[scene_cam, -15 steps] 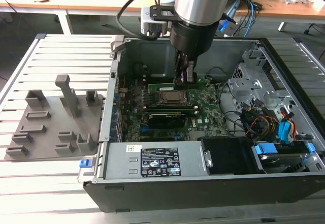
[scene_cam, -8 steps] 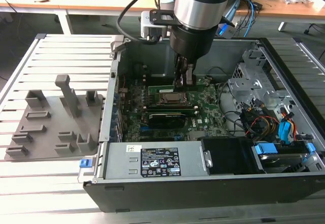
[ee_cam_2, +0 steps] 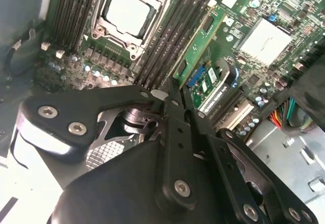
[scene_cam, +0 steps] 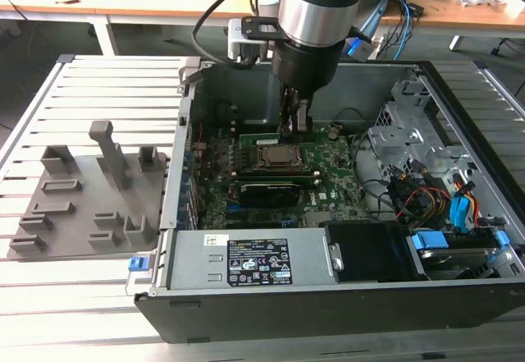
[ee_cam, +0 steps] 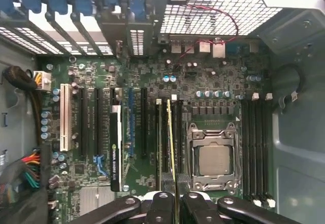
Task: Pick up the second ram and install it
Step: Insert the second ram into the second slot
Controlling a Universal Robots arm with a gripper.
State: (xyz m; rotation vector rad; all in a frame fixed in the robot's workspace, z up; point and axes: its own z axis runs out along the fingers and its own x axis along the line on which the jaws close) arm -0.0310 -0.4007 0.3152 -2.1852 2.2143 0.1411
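1. We saw the gripper reaching down into the open computer case, over the motherboard just behind the processor socket in the exterior view.
2. Its fingers were closed together on the second ram, clamping the green stick by its upper edge.
3. In the first wrist view, the second ram was held on edge above the memory slots just beside the processor socket, running straight out from between the fingers.
4. The stick was not yet seated in its slot.
5. On the exterior view's left, a grey tray with upright blocks sat on the slatted table, well apart from the gripper.
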